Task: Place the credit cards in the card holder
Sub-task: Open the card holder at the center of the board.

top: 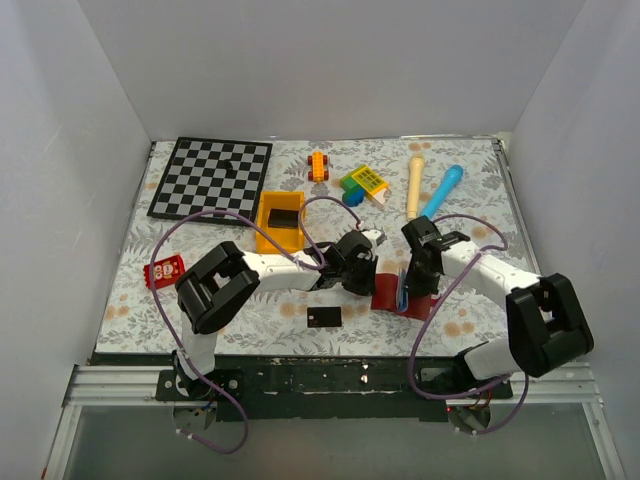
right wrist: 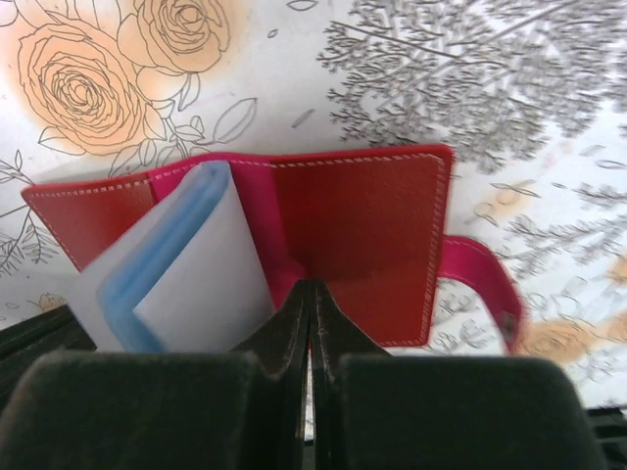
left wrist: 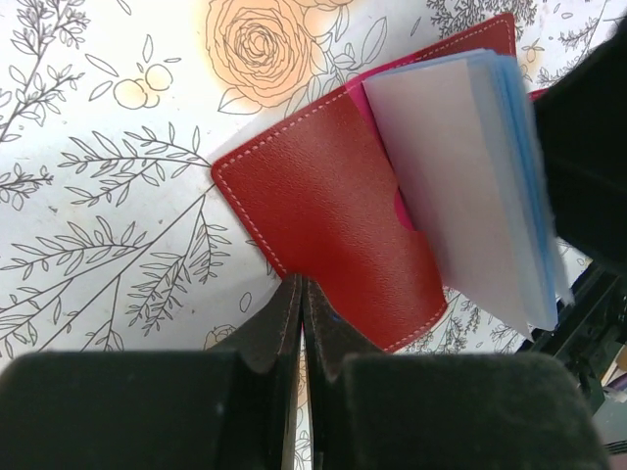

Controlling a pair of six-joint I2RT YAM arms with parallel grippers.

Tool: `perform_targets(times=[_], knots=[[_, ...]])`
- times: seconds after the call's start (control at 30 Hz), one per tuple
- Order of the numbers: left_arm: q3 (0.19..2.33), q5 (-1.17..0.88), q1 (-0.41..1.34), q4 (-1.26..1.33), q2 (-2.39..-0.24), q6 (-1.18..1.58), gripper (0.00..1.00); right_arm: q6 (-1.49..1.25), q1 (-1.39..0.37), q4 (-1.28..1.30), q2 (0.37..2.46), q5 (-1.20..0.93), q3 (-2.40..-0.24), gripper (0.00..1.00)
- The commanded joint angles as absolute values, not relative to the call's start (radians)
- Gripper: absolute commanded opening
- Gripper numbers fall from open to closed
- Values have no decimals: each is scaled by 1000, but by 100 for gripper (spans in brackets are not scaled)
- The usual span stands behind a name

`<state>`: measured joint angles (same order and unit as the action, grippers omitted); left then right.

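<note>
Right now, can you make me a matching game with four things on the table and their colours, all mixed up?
Things:
1. card holder
2. loose credit card
3. bin
4. toy car

Colours:
a. orange
b. dark red
c. yellow
d. black

Pairs: 1-b, 2-d, 3-c, 4-a.

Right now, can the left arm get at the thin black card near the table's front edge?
Probably yes: the thin black card lies bare near the left gripper, though that is shut, pressing on the maroon folding card holder.
</note>
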<state>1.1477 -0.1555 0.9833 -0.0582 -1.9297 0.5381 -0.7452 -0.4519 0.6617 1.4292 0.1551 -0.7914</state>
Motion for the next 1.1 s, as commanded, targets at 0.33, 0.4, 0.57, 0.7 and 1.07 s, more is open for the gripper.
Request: perform_targets(times=[0.33, 0.4, 0.57, 0.7, 1.07], knots=[[1196, -55, 997, -138, -1913, 462, 0, -732, -431, 802, 1253, 296, -864, 17], [1210, -63, 997, -138, -1919, 457, 0, -727, -430, 778, 1269, 264, -853, 17], [1247, -86, 997, -146, -1947, 449, 0, -718, -426, 715, 1296, 199, -822, 17], [1284, -95, 997, -155, -1963, 442, 0, -710, -423, 700, 1324, 183, -811, 16], [1275, -80, 999, -173, -1977, 456, 0, -710, -416, 693, 1322, 186, -802, 15]])
